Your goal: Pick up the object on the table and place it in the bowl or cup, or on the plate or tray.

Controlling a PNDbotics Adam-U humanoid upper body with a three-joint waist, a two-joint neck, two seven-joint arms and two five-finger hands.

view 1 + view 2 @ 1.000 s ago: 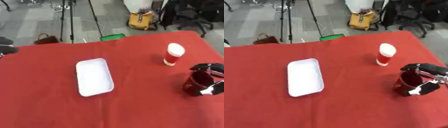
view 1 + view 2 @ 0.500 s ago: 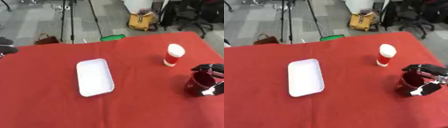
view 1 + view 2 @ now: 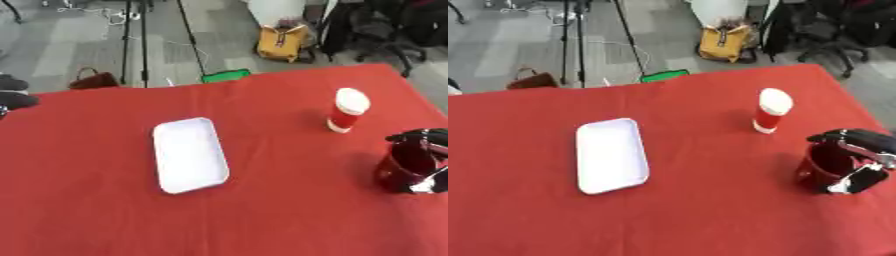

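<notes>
Right eye view: right hand [image 3: 859,162] at the table's right edge, fingers curled round a dark red cup [image 3: 822,167] — black fingers over the far rim, thumb low on the near side. Cup upright, with its base seemingly on the red tablecloth [image 3: 693,210]; contact with the cloth cannot be confirmed from here. Cup interior looks dark, contents not discernible.

Just beyond the cup, toward the far side — a small red container with a white lid [image 3: 771,110], upright on the cloth, apart from the hand and cup.

White rectangular tray [image 3: 610,154] lies flat left of centre, long axis running roughly near-to-far, well apart from the cup; nothing resting in it.

Left hand: a dark shape at the far left edge in the left eye view may belong to it, but it cannot be identified and its fingers cannot be judged.
</notes>
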